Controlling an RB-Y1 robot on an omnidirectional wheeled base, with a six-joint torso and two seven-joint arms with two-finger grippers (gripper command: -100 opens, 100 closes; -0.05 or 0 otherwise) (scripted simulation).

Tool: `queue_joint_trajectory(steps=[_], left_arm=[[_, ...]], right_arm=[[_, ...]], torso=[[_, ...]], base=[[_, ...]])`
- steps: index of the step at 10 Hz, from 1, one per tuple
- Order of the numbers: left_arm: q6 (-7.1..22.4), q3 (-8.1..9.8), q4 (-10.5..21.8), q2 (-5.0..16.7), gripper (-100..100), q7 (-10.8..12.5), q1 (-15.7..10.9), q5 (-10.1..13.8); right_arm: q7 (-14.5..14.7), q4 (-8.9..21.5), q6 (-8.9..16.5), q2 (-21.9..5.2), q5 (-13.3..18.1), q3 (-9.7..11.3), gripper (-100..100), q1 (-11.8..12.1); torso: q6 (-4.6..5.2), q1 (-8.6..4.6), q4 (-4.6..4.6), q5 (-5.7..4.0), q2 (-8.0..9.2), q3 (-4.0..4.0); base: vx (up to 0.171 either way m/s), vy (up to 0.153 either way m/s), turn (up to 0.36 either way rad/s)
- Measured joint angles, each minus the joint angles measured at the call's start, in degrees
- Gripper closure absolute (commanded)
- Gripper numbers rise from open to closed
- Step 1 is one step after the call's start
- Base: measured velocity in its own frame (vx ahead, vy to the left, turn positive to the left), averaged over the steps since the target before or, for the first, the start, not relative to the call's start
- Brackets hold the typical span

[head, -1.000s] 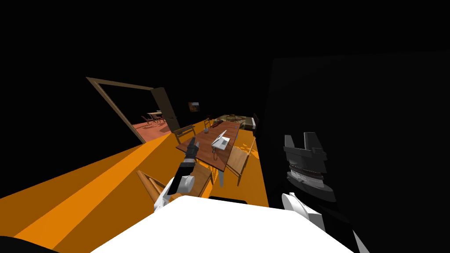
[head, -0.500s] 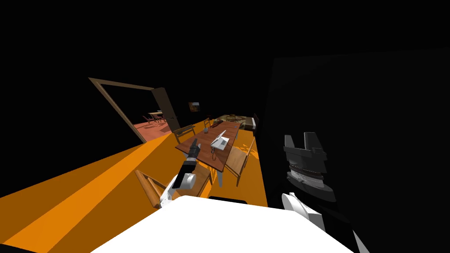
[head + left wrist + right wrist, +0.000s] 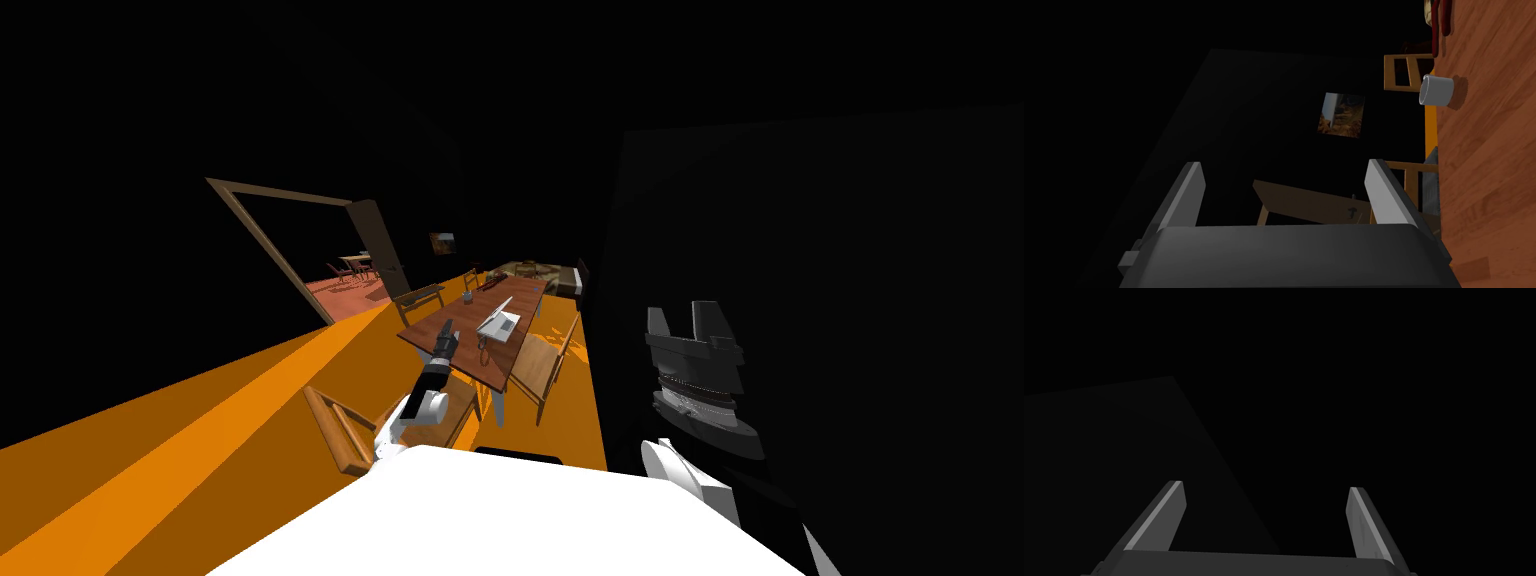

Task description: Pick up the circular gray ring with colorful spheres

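A long brown table (image 3: 455, 325) stands ahead of me in the head view. On it, next to an open white laptop (image 3: 499, 320), lies a small dark ring-like thing (image 3: 485, 347); its colours are too small to tell. My left gripper (image 3: 448, 334) is stretched over the table's near left part, a short way left of that thing. In the left wrist view the left gripper (image 3: 1286, 192) is open with nothing between its fingers, and the tabletop (image 3: 1489, 150) runs beside it. My right gripper (image 3: 685, 320) is raised at my right side, open (image 3: 1266, 508) and holding nothing.
A white cup (image 3: 1436, 90) stands further along the table (image 3: 468, 297). Wooden chairs flank the table: one at its near left (image 3: 345, 430), one at its right (image 3: 540, 365). The floor (image 3: 230, 420) is orange. An open doorway (image 3: 300, 250) lies at the left.
My left arm has reached a little further forward and right over the table's near end. The whole head view has shifted slightly, so I have moved a little. The right arm is unchanged.
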Motion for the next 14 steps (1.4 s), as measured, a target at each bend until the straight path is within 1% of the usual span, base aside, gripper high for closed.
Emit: queue_joint_trajectory(steps=[1, 2, 7, 10, 11, 12, 13, 14], left_arm=[[0.63, 0.13, 1.62, -0.01, -100, 0.32, -1.23, 0.40], [1.09, 0.17, 3.00, -0.09, -100, 0.52, -1.78, 0.60], [3.32, 1.03, 12.30, 1.05, -100, 2.92, -7.09, 2.62], [4.51, 1.24, 16.77, 0.59, -100, 3.62, -9.25, 3.29], [5.05, 1.41, 18.54, 0.61, -100, 4.00, -10.45, 3.68], [5.66, 1.55, 19.62, 0.43, -100, 4.15, -11.04, 3.85], [6.16, 1.78, 21.87, 0.58, -100, 4.55, -12.80, 4.26], [6.72, 1.92, 23.05, 0.51, -100, 4.79, -13.41, 4.46]], right_arm=[[0.00, 0.00, 0.00, 0.00, 0.00, 0.00, 0, 0.00], [0.00, 0.00, 0.00, 0.00, 0.00, 0.00, 0, 0.00], [0.00, 0.00, 0.00, 0.00, 0.00, 0.00, 0, 0.00], [0.00, 0.00, 0.00, 0.00, 0.00, 0.00, 0, 0.00], [0.00, 0.00, 0.00, 0.00, 0.00, 0.00, 0, 0.00], [0.00, 0.00, 0.00, 0.00, 0.00, 0.00, 0, 0.00], [0.00, 0.00, 0.00, 0.00, 0.00, 0.00, 0, 0.00], [0.00, 0.00, 0.00, 0.00, 0.00, 0.00, 0, 0.00]], torso=[[0.00, -0.01, 0.00, 0.00, 0.00, 0.00], [0.00, 0.01, 0.00, 0.00, 0.01, 0.01], [0.00, 0.02, 0.00, 0.00, -0.01, 0.00], [-0.01, 0.02, 0.00, 0.00, 0.01, 0.00], [0.00, 0.03, 0.00, 0.00, 0.00, 0.00], [-0.01, 0.03, 0.00, 0.00, 0.01, 0.00], [0.00, 0.03, 0.01, 0.00, 0.01, 0.00], [-0.01, 0.03, 0.00, 0.00, 0.02, 0.01]], base=[[0.012, -0.034, 0.010], [0.018, -0.037, 0.020], [0.015, -0.033, 0.011], [0.016, -0.032, 0.011], [0.015, -0.028, 0.005], [0.010, -0.031, 0.010], [0.012, -0.028, 0.002], [0.017, -0.034, 0.010]])
